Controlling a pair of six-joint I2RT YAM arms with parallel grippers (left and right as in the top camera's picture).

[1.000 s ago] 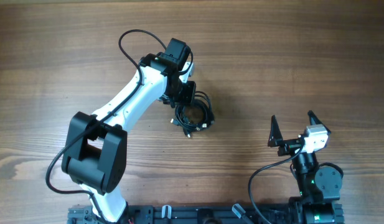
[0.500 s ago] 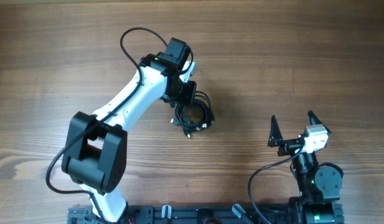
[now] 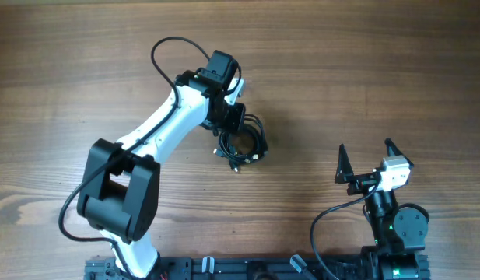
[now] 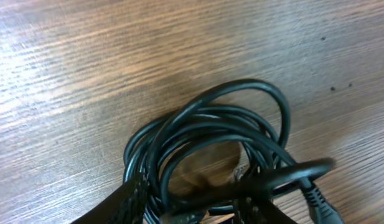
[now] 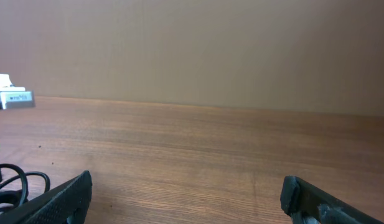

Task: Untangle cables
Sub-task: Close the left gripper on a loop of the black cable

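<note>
The cables (image 3: 243, 141) are thin black cords coiled in one tangled bundle of loops near the table's middle, with small plugs poking out at its lower edge. In the left wrist view the cables (image 4: 210, 124) take up the lower middle of the frame. My left gripper (image 3: 230, 118) is down on the bundle's upper-left edge. Its fingers (image 4: 192, 208) are apart and straddle several strands and a plug. My right gripper (image 3: 366, 159) is open and empty at the lower right, well away from the bundle; its fingers (image 5: 185, 193) frame bare wood.
The wooden table (image 3: 364, 70) lies bare around the bundle. The left arm's own thick black wire (image 3: 173, 47) loops above its wrist. The arm bases stand at the front edge (image 3: 247, 268).
</note>
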